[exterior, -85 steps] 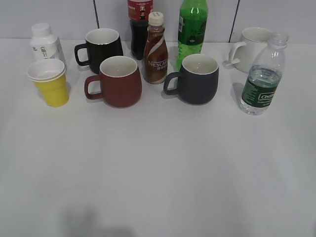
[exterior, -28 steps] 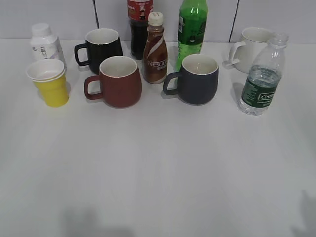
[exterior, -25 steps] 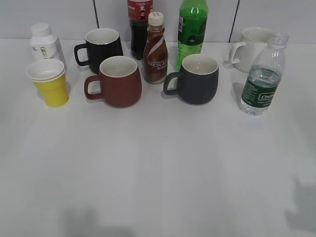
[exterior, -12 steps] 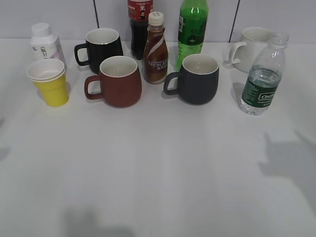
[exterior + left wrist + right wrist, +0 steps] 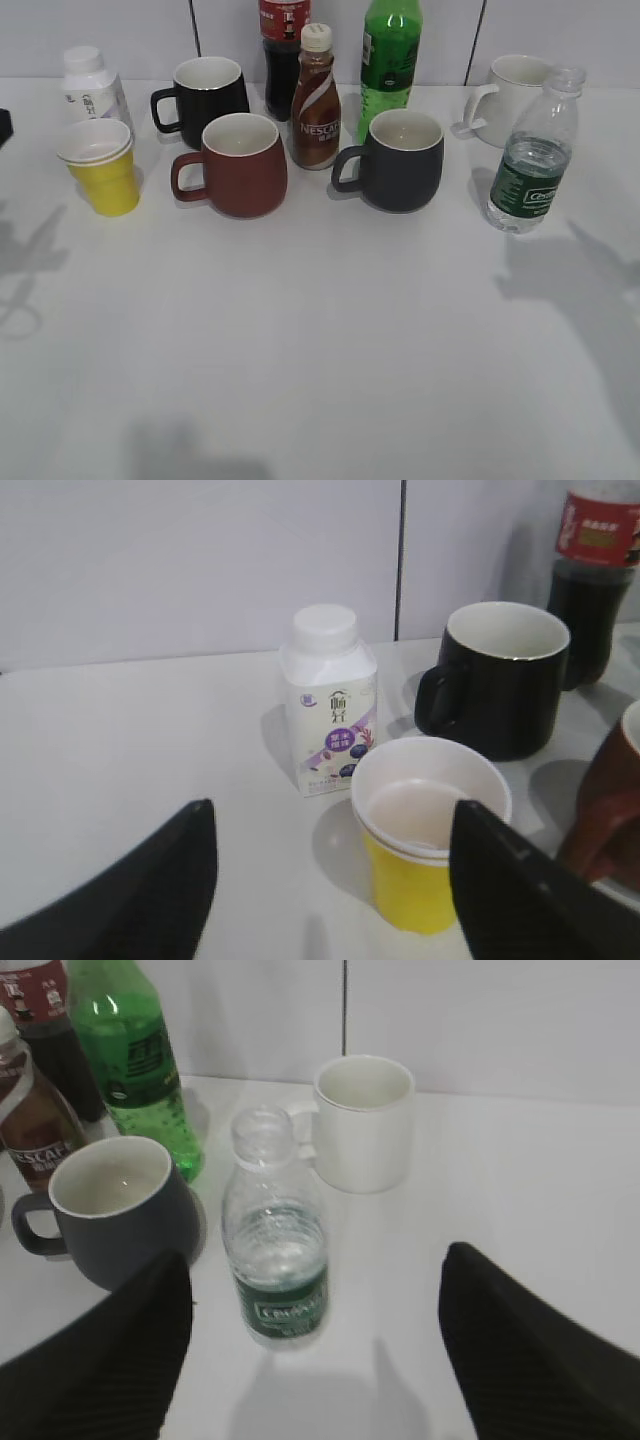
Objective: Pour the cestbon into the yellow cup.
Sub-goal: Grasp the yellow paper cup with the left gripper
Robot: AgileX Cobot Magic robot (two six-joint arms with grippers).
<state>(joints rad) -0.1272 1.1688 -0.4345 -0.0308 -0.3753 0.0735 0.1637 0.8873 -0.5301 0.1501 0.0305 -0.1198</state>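
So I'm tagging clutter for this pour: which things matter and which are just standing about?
Job:
cestbon
yellow cup

Standing about:
red-brown mug
black mug
grey mug
white mug
Nescafe bottle
green bottle
cola bottle
white milk bottle

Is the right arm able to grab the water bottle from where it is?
Probably yes. The right end effector is open, its fingers spread wide on either side of the water bottle. Nothing sits between them; the grey mug and white mug stand beside and behind it.

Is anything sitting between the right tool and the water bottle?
Nothing visible. The bottle stands in the open gap ahead of the right tool; the grey mug is left of it, the white mug behind.
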